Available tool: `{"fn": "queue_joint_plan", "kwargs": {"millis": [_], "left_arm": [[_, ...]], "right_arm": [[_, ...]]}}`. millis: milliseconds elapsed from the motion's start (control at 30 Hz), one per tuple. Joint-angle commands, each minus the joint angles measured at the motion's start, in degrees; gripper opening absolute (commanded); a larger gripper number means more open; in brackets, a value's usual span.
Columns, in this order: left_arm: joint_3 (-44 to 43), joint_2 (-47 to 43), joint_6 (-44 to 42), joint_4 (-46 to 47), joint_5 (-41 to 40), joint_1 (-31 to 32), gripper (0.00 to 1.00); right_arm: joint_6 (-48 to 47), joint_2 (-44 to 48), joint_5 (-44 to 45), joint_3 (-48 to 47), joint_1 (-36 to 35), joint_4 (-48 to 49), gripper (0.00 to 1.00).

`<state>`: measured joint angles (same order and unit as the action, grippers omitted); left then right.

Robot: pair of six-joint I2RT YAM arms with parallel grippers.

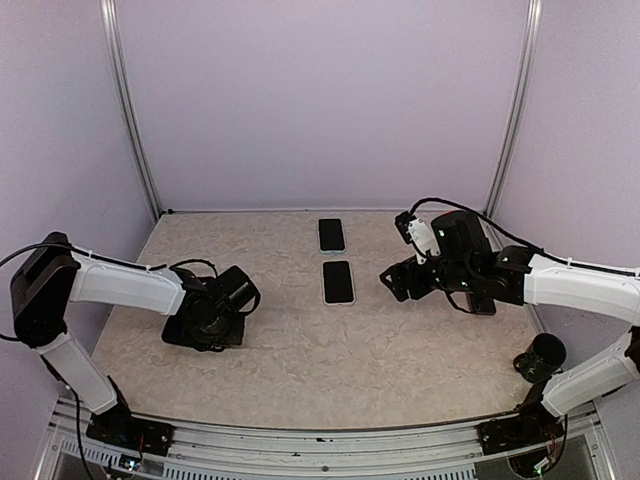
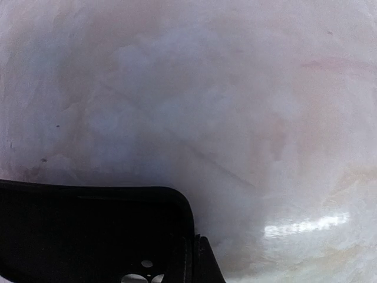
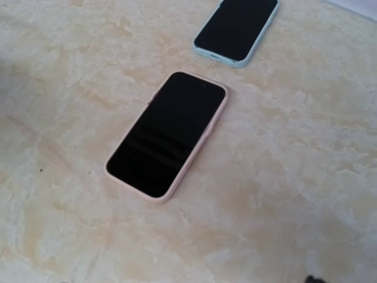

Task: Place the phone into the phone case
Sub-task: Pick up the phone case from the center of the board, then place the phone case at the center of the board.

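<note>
Left jaws clench the black phone case (image 2: pixel 88 230) by its thin rim, which could slip out; right jaws hang released near the pink-cased phone (image 3: pixel 168 134).

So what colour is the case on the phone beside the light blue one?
Pale pink case, clearest in the right wrist view.

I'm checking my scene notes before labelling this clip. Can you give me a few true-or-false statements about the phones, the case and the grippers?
1. The pink-cased phone and the blue-cased phone both lie screen-up on the table. True.
2. The blue-cased phone is the one nearer the arms' bases. False: the pink-cased phone is nearer.
3. The right gripper grips a phone. False: it is open and empty, beside the pink-cased phone.
4. The left gripper is shut on the edge of the black case. True.
</note>
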<state>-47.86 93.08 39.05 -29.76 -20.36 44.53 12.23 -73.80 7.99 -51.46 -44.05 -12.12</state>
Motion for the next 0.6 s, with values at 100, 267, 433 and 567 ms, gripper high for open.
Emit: {"fn": "queue_joint_plan", "kwargs": {"millis": [100, 267, 433, 567], "left_arm": [[-8.46, -0.24, -12.83, -1.47, -0.47, 9.13, 0.0], [-13.92, -0.21, -21.93, -1.92, 2.73, 15.61, 0.0], [-18.27, 2.63, -29.36, -1.39, 7.83, 23.94, 0.0], [-21.04, 6.77, -32.86, -0.44, 9.53, 28.4, 0.0]], "right_arm": [[-0.8, 1.98, 0.91, 0.14, 1.15, 0.78, 0.83], [-0.63, 1.86, 1.06, 0.43, 1.81, 1.09, 0.83], [-0.23, 1.64, 1.15, 0.58, 2.7, 1.17, 0.84], [0.28, 1.6, 0.73, 1.11, 3.43, 1.76, 0.84]]}}
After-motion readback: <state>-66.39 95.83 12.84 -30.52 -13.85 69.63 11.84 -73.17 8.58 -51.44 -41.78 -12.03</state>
